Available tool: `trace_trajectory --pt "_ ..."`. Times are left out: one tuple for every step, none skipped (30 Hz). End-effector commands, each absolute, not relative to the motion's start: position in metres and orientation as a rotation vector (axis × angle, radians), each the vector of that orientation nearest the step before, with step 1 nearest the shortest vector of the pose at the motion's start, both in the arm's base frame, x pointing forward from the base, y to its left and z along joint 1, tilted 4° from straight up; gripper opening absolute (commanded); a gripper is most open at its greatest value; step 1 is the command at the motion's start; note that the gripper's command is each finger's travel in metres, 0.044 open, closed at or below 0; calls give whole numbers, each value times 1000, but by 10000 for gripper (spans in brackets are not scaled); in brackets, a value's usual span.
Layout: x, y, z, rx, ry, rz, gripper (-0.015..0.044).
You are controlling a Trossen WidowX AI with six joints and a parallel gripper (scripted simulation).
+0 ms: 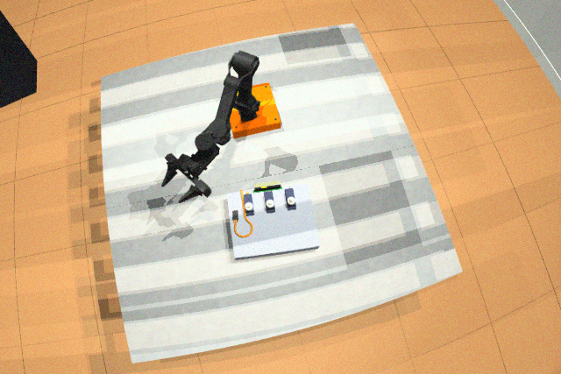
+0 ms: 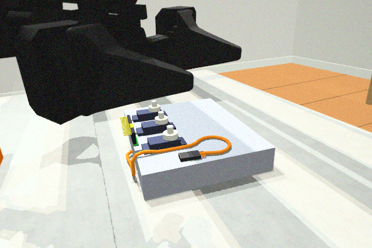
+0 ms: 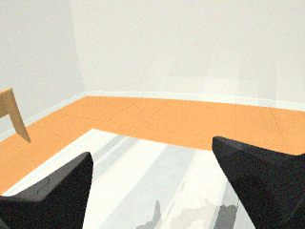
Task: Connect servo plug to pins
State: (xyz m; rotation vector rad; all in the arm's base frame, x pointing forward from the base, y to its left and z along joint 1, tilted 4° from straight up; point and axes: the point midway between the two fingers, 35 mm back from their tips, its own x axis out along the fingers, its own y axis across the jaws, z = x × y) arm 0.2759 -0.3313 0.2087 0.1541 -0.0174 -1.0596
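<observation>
The flat dark plug [image 1: 235, 215] [image 2: 189, 155] lies on top of the pale holder [image 1: 280, 229] [image 2: 210, 176], near one side edge. Its orange lead [image 1: 243, 236] [image 2: 213, 136] loops back past the servos to the pin-row edge. The row of thin yellow pins [image 2: 125, 125] sticks out from that edge; a small yellow mark [image 2: 131, 125] shows on the black strip behind them. The dot and single pins cannot be made out. My gripper [image 1: 171, 193] [image 2: 216, 67] [image 3: 153, 151] is wide open and empty, raised above the table and off to the plug's side of the holder. The plug's holes are not clear.
Three dark blue servos with white hubs [image 1: 248, 206] [image 1: 270, 203] [image 1: 291, 201] stand in the holder near the pins. The arm's orange base [image 1: 267, 118] sits on the table beyond the pin side. The wrist view shows table, floor and walls, not the holder.
</observation>
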Motion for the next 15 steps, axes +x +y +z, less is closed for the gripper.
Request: trace_trajectory --pt "276 -331 209 154 -17 -1058 374" --pt "277 -330 209 153 -17 -1055 348" --pt "278 -329 210 153 -17 -1051 321" --pt "279 -327 211 152 -17 -1044 295" --pt "281 -325 212 151 -17 -1037 269" --pt "283 -322 214 149 -17 -1028 243" --pt "285 -319 215 148 -17 -1017 216" --pt "287 -316 217 150 -18 -1009 190" --pt "289 -313 218 148 -18 -997 164" --pt "292 -309 220 146 -18 -984 138" --pt "295 -305 223 144 -18 -969 115" --pt "298 -300 225 141 -18 -953 115" --pt "301 -295 227 139 -17 -936 115" --pt "304 -290 230 136 -17 -918 115" --pt "307 -285 232 133 -17 -901 115"
